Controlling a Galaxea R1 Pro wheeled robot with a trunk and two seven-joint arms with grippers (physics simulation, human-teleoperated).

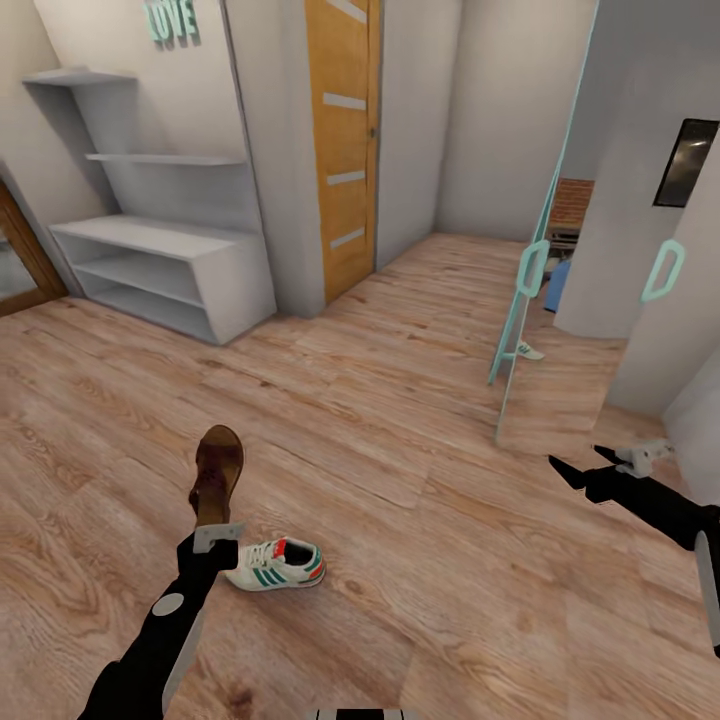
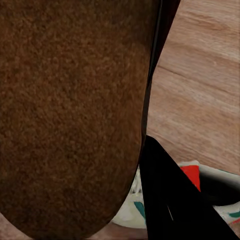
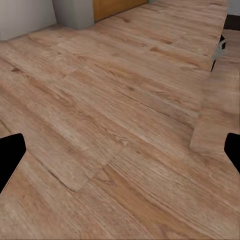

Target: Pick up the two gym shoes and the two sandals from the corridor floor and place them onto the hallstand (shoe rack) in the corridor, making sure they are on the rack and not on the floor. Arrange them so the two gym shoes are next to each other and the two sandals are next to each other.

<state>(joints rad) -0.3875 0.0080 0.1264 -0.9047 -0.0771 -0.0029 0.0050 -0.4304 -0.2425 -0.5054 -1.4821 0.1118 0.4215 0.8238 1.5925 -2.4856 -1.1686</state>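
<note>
Sandal point(image 2: 70, 115) is blocking most of the left wrist view, hiding the left tool point(image 1: 215, 525) fingertips; sneaker point(image 2: 210, 195) is peeking out partly behind a dark finger.

Head high; wrists near floor point(image 3: 120, 125)

Readable in the head view: the word "LOVE" point(image 1: 171, 20) in raised teal-green capital letters, fixed high on the pale wall panel point(image 1: 110, 40) above the hallstand's floating shelves point(image 1: 165, 158), with the tops of the letters cut off by the picture's edge. No other legible text, brand, number or sign anywhere else, the gym shoe point(image 1: 276, 565) included.
</note>
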